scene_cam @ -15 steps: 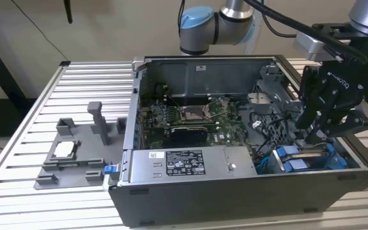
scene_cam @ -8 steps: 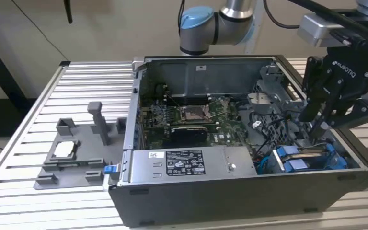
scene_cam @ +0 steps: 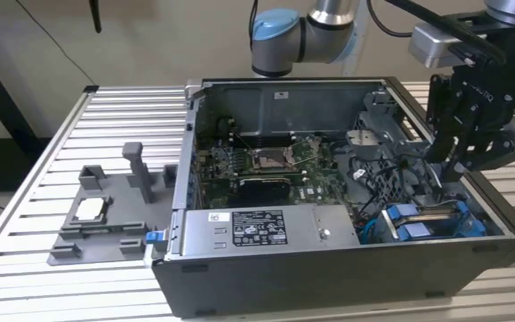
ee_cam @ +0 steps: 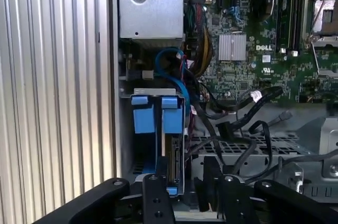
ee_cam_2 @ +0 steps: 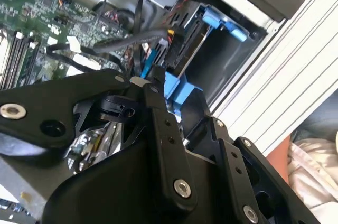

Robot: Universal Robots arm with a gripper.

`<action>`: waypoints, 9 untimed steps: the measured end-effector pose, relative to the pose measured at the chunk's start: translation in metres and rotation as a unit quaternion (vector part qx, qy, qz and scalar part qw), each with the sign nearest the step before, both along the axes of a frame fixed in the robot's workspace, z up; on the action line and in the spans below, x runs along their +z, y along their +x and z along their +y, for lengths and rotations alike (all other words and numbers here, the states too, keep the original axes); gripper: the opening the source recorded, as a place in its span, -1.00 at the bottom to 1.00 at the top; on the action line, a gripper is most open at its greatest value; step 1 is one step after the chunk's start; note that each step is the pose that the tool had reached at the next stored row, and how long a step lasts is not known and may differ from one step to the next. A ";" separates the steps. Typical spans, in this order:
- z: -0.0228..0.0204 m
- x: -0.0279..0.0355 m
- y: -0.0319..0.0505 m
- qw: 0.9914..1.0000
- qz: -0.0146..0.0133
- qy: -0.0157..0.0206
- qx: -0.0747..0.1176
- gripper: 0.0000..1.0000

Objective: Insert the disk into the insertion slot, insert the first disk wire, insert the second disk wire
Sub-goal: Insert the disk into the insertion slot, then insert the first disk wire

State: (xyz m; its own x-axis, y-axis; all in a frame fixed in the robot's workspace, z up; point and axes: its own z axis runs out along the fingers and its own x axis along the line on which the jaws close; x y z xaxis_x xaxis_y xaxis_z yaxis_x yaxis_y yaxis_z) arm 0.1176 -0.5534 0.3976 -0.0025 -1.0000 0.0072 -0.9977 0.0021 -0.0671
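Black metal claw [scene_cam: 445,176], grip impossible to tell, above blue-framed disk [scene_cam: 436,213] seated in grey insertion slot [ee_cam: 127,150]

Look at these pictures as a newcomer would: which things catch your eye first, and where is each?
The open black computer case on the slatted metal table dominates, with a green motherboard inside it. The disk, in its bright blue carrier, stands out in the case's corner toward the exterior view's right, and the black claw hangs above it.
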 end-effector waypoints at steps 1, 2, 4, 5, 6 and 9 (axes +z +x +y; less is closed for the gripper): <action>0.0002 -0.0005 0.0000 1.000 -0.005 0.000 0.005 -0.18; 0.0002 -0.0011 0.0000 1.000 -0.009 0.000 0.011 -0.18; 0.0002 -0.0019 0.0000 1.000 -0.017 0.000 0.024 -0.18; 0.0002 -0.0022 0.0000 0.999 -0.021 0.000 0.030 -0.18; 0.0003 -0.0025 0.0000 0.999 -0.026 0.000 0.037 -0.18; 0.0002 -0.0035 0.0002 0.998 -0.042 0.000 0.049 -0.18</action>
